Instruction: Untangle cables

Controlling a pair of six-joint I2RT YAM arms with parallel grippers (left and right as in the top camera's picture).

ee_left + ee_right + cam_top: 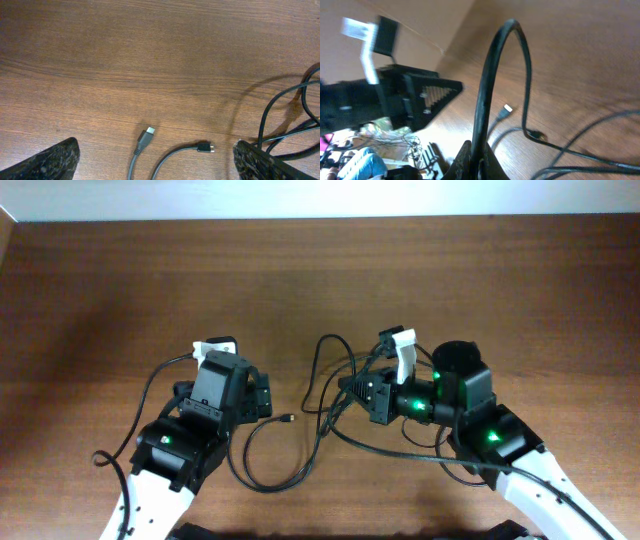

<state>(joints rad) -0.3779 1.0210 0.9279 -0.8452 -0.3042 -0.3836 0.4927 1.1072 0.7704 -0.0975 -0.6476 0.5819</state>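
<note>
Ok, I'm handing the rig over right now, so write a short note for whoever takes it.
Left claw: open, empty, above two loose plug ends on the table.
Right claw: shut on a cable loop.
Cables: crossed in a tangle beside the right claw, one long loop trailing toward the left arm.
Done: nothing separated yet.
To do: pull the loops apart and lay each cable out alone.

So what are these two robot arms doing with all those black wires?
They are untangling cables on a table. The right gripper is shut on a cable loop that arches up off the wood. The left gripper is open and holds nothing; it hovers over two loose plugs lying apart on the table. The rest is a tangle between the arms.
</note>
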